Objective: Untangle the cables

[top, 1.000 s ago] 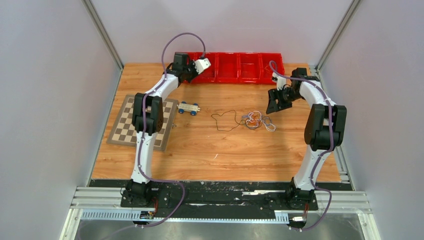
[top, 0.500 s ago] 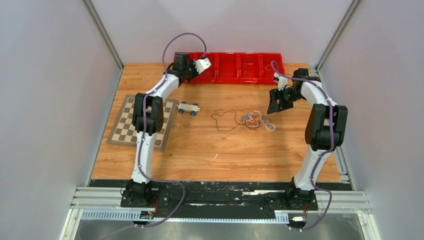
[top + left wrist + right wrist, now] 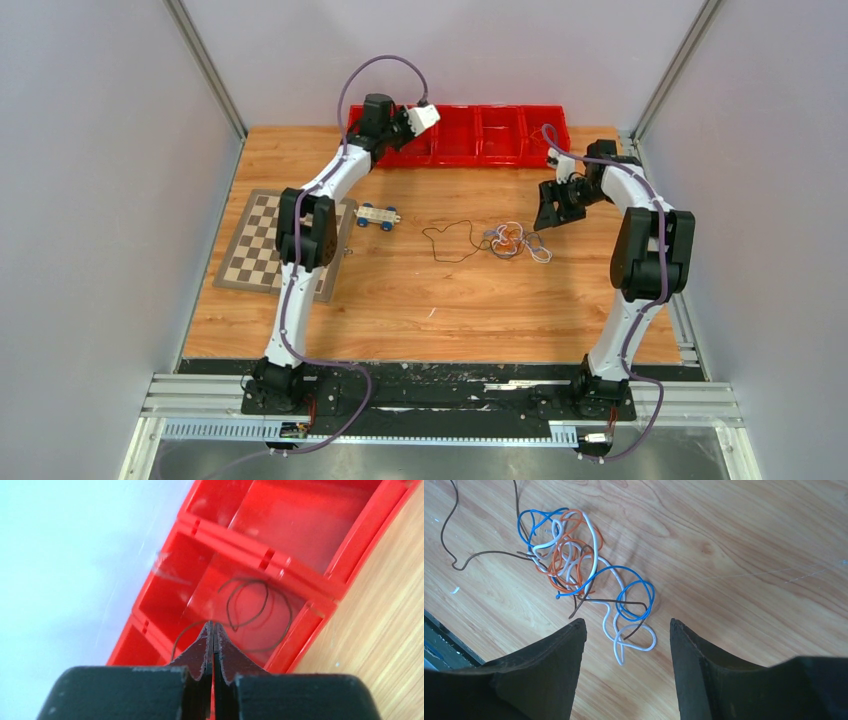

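A tangle of white, blue and orange-red cables (image 3: 512, 240) lies on the wooden table right of centre, with a loose black cable (image 3: 450, 243) trailing to its left. In the right wrist view the tangle (image 3: 574, 555) lies ahead of my right gripper (image 3: 628, 625), which is open and empty above a white loop (image 3: 634, 635). My right gripper (image 3: 548, 212) hovers just right of the tangle. My left gripper (image 3: 214, 626) is shut but empty, above a second thin black cable (image 3: 260, 605), which loops in a compartment of the red bins (image 3: 320, 605). The left gripper (image 3: 400, 125) is over the bins' left end.
A row of red bins (image 3: 480, 135) stands along the table's back edge. A small toy car (image 3: 378, 216) sits left of centre. A chessboard mat (image 3: 262, 245) lies at the left under the left arm. Grey walls close in both sides.
My left arm has swung right and back, carrying its gripper further over the red bins. The right arm and the tangle have barely moved.
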`<control>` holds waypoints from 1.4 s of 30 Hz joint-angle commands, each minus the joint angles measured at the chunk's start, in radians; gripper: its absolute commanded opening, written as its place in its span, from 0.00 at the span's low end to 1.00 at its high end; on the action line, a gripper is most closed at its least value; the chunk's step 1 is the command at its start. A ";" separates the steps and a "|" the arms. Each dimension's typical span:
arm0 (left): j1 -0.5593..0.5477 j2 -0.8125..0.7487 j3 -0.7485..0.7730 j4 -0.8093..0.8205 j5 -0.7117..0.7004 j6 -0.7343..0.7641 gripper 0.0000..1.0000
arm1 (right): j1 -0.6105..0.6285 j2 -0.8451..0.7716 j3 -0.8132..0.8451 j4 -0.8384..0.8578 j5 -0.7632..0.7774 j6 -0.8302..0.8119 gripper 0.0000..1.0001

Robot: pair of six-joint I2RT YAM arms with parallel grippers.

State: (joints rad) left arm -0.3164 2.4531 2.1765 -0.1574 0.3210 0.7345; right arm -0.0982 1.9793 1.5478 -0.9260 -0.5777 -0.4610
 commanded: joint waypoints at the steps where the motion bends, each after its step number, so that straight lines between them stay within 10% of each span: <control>1: -0.022 0.033 0.062 0.048 0.041 -0.022 0.00 | -0.018 -0.028 -0.015 0.026 -0.024 0.002 0.61; 3: -0.024 0.035 0.072 0.031 0.022 -0.025 0.01 | -0.021 -0.028 -0.017 0.027 -0.024 0.002 0.61; 6: -0.024 -0.006 0.036 -0.045 -0.001 0.023 0.44 | -0.023 -0.023 -0.016 0.029 -0.028 0.001 0.61; 8: -0.021 -0.054 -0.041 -0.050 -0.008 0.082 0.53 | -0.023 -0.016 -0.013 0.029 -0.035 0.003 0.61; 37: -0.019 0.110 0.094 -0.151 -0.188 0.333 0.52 | -0.027 -0.009 -0.017 0.038 -0.042 0.016 0.61; 42: -0.023 0.154 0.135 -0.129 -0.235 0.346 0.33 | -0.029 -0.008 -0.018 0.039 -0.041 0.017 0.61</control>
State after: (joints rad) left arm -0.3367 2.5740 2.2650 -0.2981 0.1352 1.0557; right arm -0.1200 1.9793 1.5192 -0.9150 -0.5961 -0.4526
